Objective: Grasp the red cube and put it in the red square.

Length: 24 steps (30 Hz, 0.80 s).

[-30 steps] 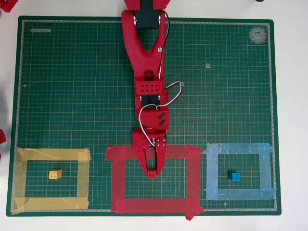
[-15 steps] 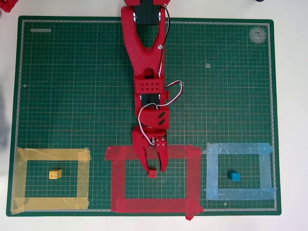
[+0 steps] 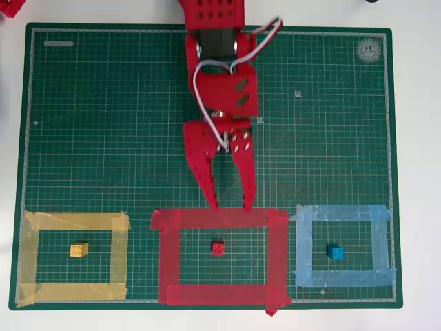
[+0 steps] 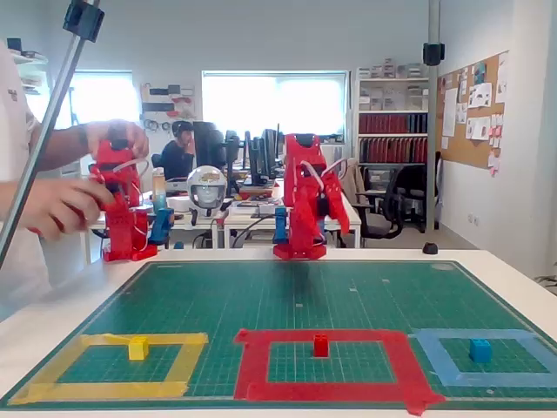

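Note:
The red cube (image 3: 218, 248) (image 4: 320, 346) sits on the green mat inside the red square (image 3: 165, 258) (image 4: 253, 362), near its middle, touching nothing. My red gripper (image 3: 231, 207) is open, its two fingertips spread just above the square's upper tape strip in the overhead view, well clear of the cube, with nothing between the fingers. In the fixed view the arm (image 4: 305, 209) reaches out over the mat from its far edge, raised off the surface.
A yellow block (image 3: 78, 249) lies inside a yellow tape outline (image 3: 27, 258) at left. A blue cube (image 3: 335, 252) lies inside a light blue tape outline (image 3: 382, 248) at right. The green cutting mat (image 3: 103, 124) covers the table.
The gripper let go of the red cube inside the red square, opened partway, and drew back and up away from it. The cube stays where it was set.

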Available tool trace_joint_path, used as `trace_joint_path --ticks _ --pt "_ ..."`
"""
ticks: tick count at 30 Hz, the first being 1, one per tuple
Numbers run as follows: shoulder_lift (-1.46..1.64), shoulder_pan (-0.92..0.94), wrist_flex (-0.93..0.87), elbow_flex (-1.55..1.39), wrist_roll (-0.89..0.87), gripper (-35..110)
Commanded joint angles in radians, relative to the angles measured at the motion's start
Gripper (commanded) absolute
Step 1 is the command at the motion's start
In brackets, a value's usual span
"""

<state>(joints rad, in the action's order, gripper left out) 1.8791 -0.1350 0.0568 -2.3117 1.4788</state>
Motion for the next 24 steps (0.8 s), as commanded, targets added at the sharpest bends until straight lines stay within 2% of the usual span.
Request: trace_joint_path --ticks 1,3,5,8,11,13,19,24 --pt "0.517 -0.087 -0.011 -0.445 -0.003 17" --pt "0.634 -0.104 -0.023 -0.588 -0.011 17" --pt "0.721 -0.106 -0.137 -0.658 -0.003 17" --pt "0.847 -0.092 -0.298 -0.735 -0.003 -1" --pt "0.996 -0.084 -0.380 -0.831 -0.002 -1" --pt "1.071 -0.071 -0.503 -0.848 0.002 -1" --pt "1.147 -0.028 -0.747 -0.848 0.008 -1" --pt "1.264 0.021 -1.086 -0.848 0.101 -1"
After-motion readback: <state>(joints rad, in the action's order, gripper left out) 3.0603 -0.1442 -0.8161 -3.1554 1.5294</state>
